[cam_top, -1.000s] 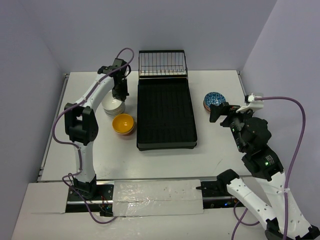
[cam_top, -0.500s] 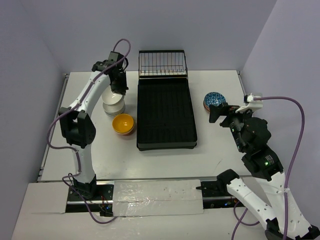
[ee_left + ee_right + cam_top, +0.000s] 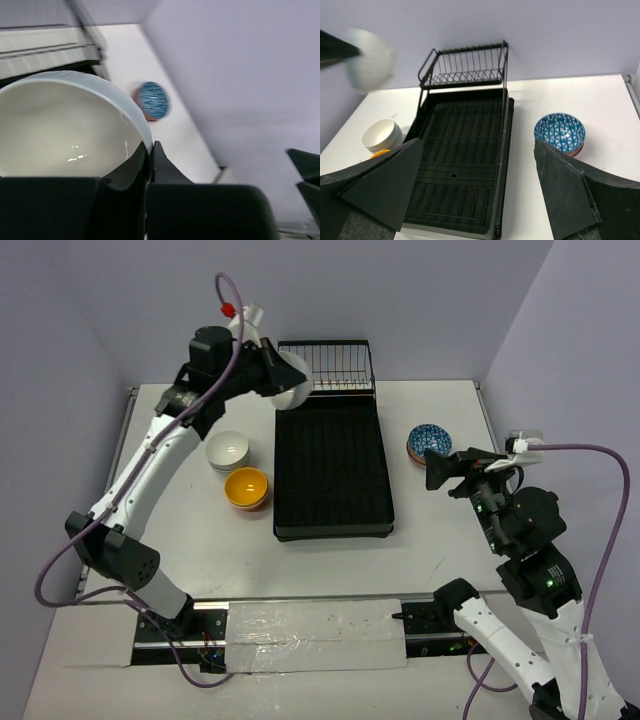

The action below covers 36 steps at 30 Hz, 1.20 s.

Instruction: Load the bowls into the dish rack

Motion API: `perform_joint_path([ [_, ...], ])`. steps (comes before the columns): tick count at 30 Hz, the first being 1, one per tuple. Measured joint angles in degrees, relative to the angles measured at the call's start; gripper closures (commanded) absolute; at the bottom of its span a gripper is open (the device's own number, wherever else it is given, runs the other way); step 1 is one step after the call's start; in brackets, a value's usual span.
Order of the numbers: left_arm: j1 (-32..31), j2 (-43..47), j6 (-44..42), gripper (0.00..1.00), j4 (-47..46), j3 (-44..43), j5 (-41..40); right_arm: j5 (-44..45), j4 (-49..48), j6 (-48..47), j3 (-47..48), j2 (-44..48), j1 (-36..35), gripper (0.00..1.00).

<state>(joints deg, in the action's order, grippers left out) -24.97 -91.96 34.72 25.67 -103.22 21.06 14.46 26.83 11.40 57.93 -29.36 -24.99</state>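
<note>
The left gripper (image 3: 279, 376) is pinched tight on the rim of a white bowl (image 3: 292, 383), one finger inside and one outside. It holds the bowl up in the air over the far left corner of the dish rack (image 3: 330, 475), just beside the wire basket (image 3: 325, 367). The bowl is tipped on its side rather than level, and the left wrist view looks straight into its hollow (image 3: 65, 130).

The dish rack lies in the middle of the table (image 3: 440, 530). Its long axis runs from the near edge to the far edge, with the basket at the far end.

A stack of white bowls (image 3: 228, 450) and an orange-yellow bowl (image 3: 246, 487) sit just left of the rack's left edge. A blue patterned bowl (image 3: 428, 440) sits to the rack's right, its mouth facing up.

The right gripper (image 3: 450, 465) hovers near the blue bowl, toward the table's right edge. Its jaws are spread wide and hold nothing.
</note>
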Motion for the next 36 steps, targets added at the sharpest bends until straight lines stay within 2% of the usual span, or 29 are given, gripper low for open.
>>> perform_joint_path([
  [10, -12.4, -10.1, 15.5, 1.0, -34.0, 12.6, 10.6, -2.4, 1.8, -2.1, 4.2, 1.2, 0.0, 0.0],
  [20, -13.2, -19.1, 26.2, 1.0, -58.5, 20.0, 14.1, -2.5, 5.7, -2.2, 5.0, 2.6, 0.0, 0.0],
  [27, -13.1, -24.9, 32.7, 1.0, -70.9, 21.7, 15.2, -2.5, 8.1, -3.9, 5.1, 3.2, 0.0, 0.0],
  [36, -12.9, -26.4, 34.7, 1.0, -76.5, 24.5, 15.5, -2.2, 8.6, -5.4, 5.1, 3.2, 0.0, 0.0],
])
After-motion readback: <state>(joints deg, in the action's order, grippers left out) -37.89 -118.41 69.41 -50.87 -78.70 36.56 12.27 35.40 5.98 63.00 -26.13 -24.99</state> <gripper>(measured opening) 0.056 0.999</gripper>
